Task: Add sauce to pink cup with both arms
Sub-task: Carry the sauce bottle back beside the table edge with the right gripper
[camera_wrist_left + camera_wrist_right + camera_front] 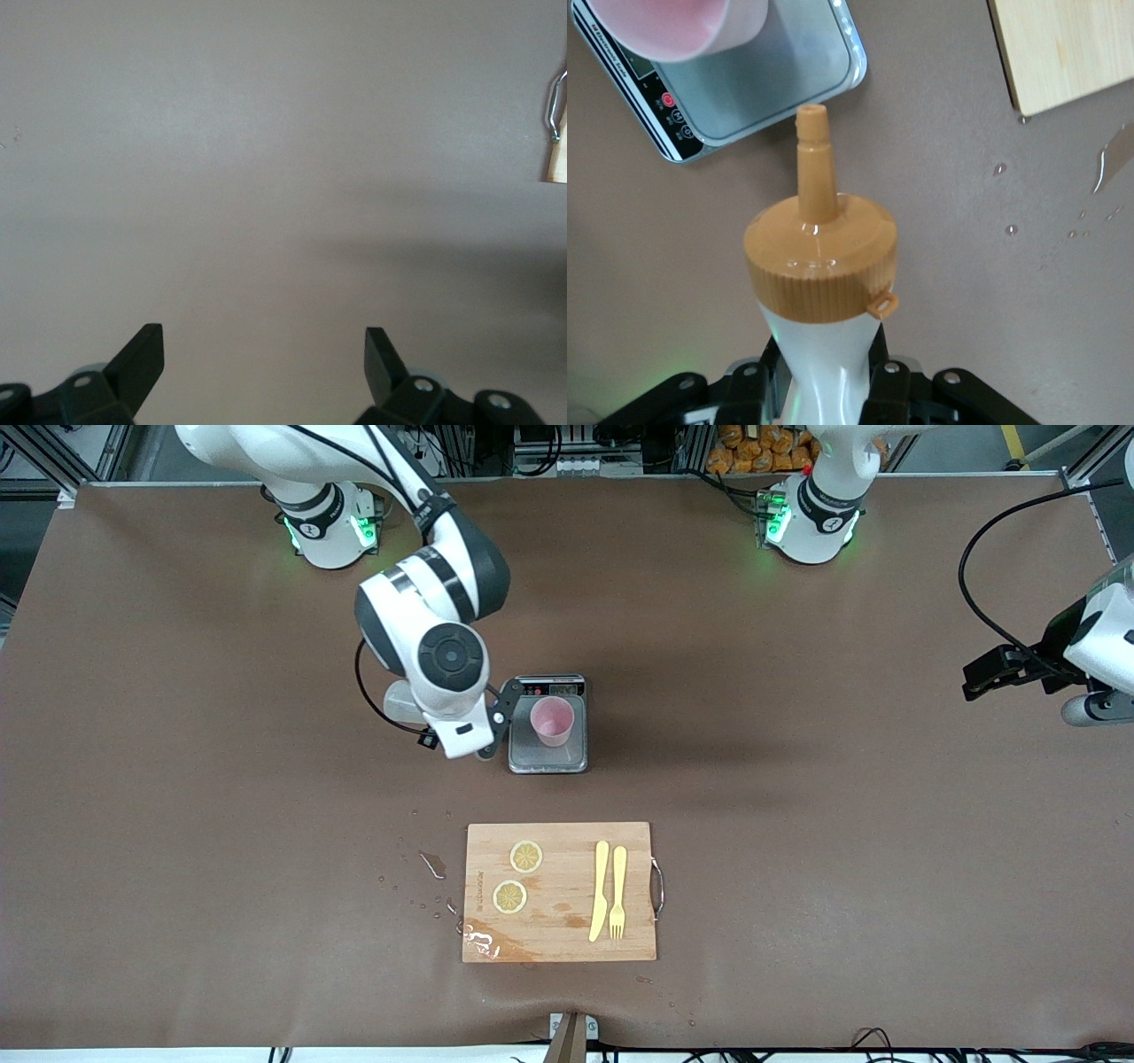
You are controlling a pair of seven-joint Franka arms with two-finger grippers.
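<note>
The pink cup (551, 720) stands upright on the grey scale (547, 760). My right gripper (487, 737) hangs just beside the scale, toward the right arm's end of the table. It is shut on the sauce bottle (824, 345), whose orange cap (819, 261) and nozzle point toward the scale's edge. The nozzle is short of the cup (673, 27). In the front view the bottle's pale body sticks out to the left of the hand. My left gripper (974, 680) waits open and empty over bare table at the left arm's end (264, 354).
A wooden cutting board (560, 893) lies nearer the front camera than the scale. It holds two lemon slices (525, 856), a yellow knife (600, 890) and a fork (617, 892). Water drops (432, 864) lie beside it. Its corner shows in the wrist views (1063, 44) (556, 164).
</note>
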